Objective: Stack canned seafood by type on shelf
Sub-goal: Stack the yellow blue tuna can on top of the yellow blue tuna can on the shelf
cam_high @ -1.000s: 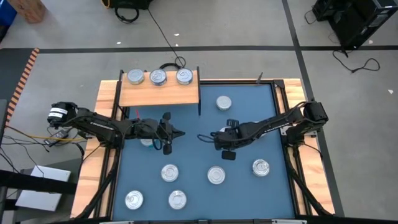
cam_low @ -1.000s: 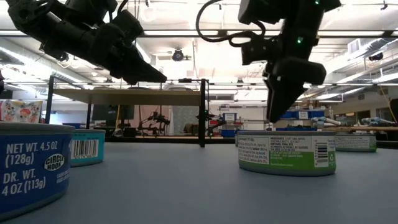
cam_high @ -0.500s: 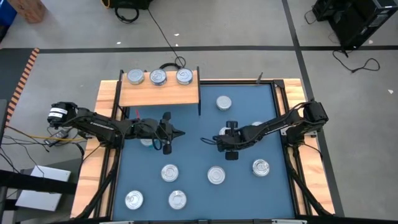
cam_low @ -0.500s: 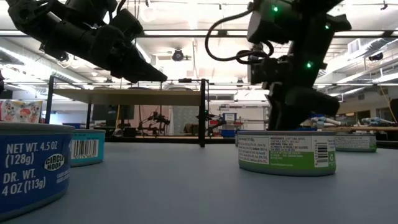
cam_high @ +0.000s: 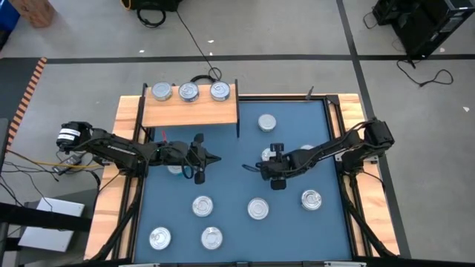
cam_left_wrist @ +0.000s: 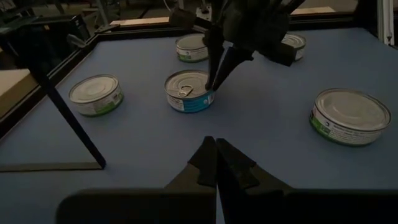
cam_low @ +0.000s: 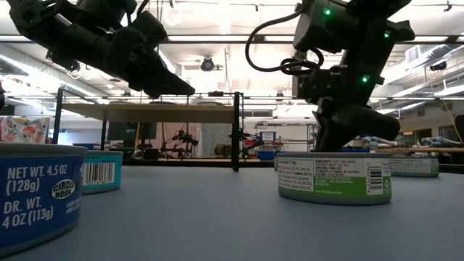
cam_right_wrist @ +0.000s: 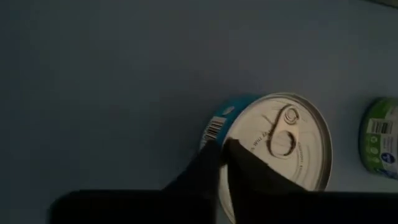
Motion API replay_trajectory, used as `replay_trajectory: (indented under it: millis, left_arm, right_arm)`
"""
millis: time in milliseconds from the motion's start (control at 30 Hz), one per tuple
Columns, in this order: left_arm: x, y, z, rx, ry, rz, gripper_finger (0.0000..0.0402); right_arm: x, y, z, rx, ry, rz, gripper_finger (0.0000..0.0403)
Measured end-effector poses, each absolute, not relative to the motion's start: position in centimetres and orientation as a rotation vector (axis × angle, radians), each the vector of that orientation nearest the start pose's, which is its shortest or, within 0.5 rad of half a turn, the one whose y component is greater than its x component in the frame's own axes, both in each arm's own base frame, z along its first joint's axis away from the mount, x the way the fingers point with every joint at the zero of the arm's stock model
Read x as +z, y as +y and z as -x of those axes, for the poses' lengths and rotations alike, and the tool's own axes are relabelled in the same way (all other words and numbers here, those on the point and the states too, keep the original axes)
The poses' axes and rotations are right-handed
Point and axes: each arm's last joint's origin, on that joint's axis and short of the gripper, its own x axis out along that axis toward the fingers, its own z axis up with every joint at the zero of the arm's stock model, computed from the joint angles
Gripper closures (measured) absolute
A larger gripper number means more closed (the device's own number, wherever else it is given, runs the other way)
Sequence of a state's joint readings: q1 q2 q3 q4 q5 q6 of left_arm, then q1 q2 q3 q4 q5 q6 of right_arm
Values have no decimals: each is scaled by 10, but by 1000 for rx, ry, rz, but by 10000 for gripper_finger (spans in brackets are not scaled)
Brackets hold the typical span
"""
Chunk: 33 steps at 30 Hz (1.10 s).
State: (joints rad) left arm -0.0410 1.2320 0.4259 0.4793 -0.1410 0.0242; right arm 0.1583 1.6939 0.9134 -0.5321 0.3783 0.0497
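right gripper [cam_high: 261,167] lowered, closed, over blue-label can [cam_left_wrist: 189,91]

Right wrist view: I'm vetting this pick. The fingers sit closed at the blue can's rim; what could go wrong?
The right gripper is shut with its tips on the rim of the blue can, not around it, so a lift may come up empty. Pushing could shove or tip it.
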Motion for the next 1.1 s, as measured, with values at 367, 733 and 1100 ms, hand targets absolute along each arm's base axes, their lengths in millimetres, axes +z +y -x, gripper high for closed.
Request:
replay_trajectory:
  millis: [367,733,1100]
  left_arm:
    - [186,-6,-236,97,326,-44,398]
    - [186,-6,-236,93,326,-42,398]
    - [186,-6,-236,78,328,-20,398]
  right_arm:
    - [178,35,-305,-73,1131,162,399]
    - [194,29,-328,64,883,-258,401]
    - [194,10,-330,126,847,-511,402]
